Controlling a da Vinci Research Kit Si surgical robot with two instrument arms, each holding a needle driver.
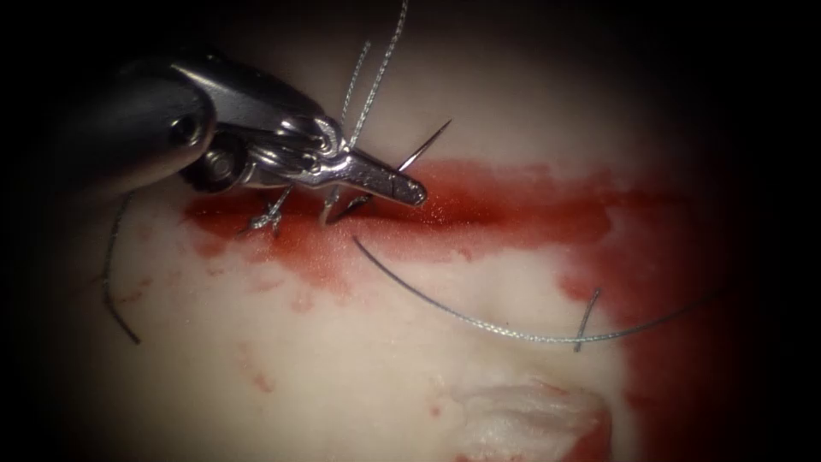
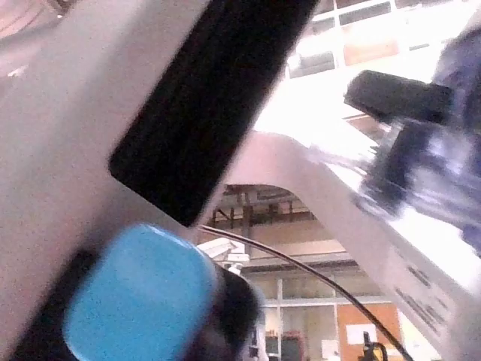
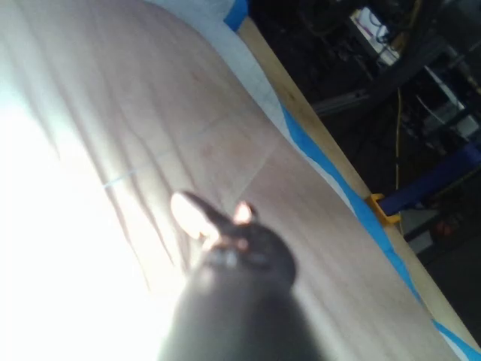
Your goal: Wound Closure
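The left tool (image 1: 412, 190) comes in from the left and lies over the left part of the cut (image 1: 513, 210). Its jaws are shut on the curved needle (image 1: 425, 144) about mid-curve. The needle's sharp tip points up and right, free above the tissue (image 1: 359, 368). Its other end (image 1: 352, 207) dips to the red fluid at the cut, and I cannot tell if it enters the tissue. Two strands of thread (image 1: 369, 94) rise from the jaws. The right tool (image 3: 216, 214) hangs over a pale cloth (image 3: 150, 90), jaws slightly open and holding nothing.
A long arc of thread (image 1: 479, 321) lies on the tissue below the cut, crossed by a short cut end (image 1: 587, 318). A knotted stitch (image 1: 268, 220) sits at the cut's left end. Another loose strand (image 1: 109, 274) curves at the far left. Red fluid (image 1: 667, 257) spreads right.
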